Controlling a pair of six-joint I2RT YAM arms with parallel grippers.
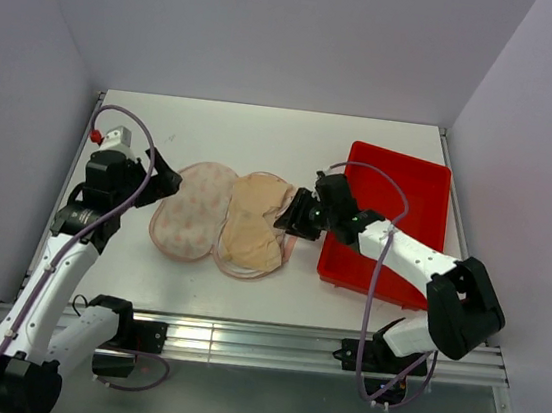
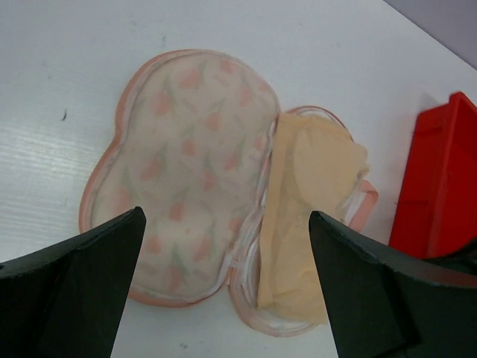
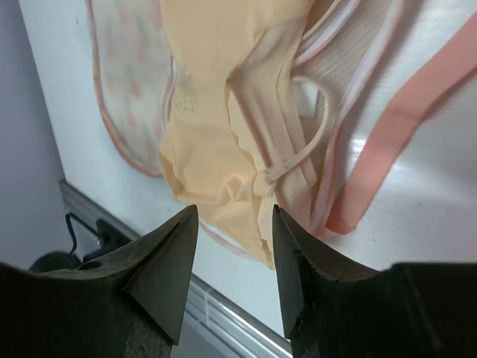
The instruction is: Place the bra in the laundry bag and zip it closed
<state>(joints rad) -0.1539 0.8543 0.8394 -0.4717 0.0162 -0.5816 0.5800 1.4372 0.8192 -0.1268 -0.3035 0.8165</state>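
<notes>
Jaws on the right arm (image 1: pixel 407 251) stand apart and grip nothing, poised just over the right edge of the bra (image 1: pixel 253 226). Those on the left arm (image 1: pixel 81 233) are spread wider, also empty, and hover above the laundry bag (image 1: pixel 191 211). The bra lies crumpled in the right half of the bag, which is opened flat with its printed left half bare. A thin strap (image 3: pixel 317 142) loops toward the pink zipper edge (image 3: pixel 395 142), and some fabric seems to reach the rim. The step in hand appears to be seating the bra fully inside. To do it well, the right jaws should press or nudge the strap and loose fabric inward, clear of the zipper track, so nothing snags later. The left jaws could then pin the bag's far half so it does not slide. Beyond the bag, a red tray (image 1: pixel 398 196) sits to the right on the white counter (image 1: pixel 263 145), near the bag but apart from it. By count: one bra, one bag of two halves, one tray, two arms.
</notes>
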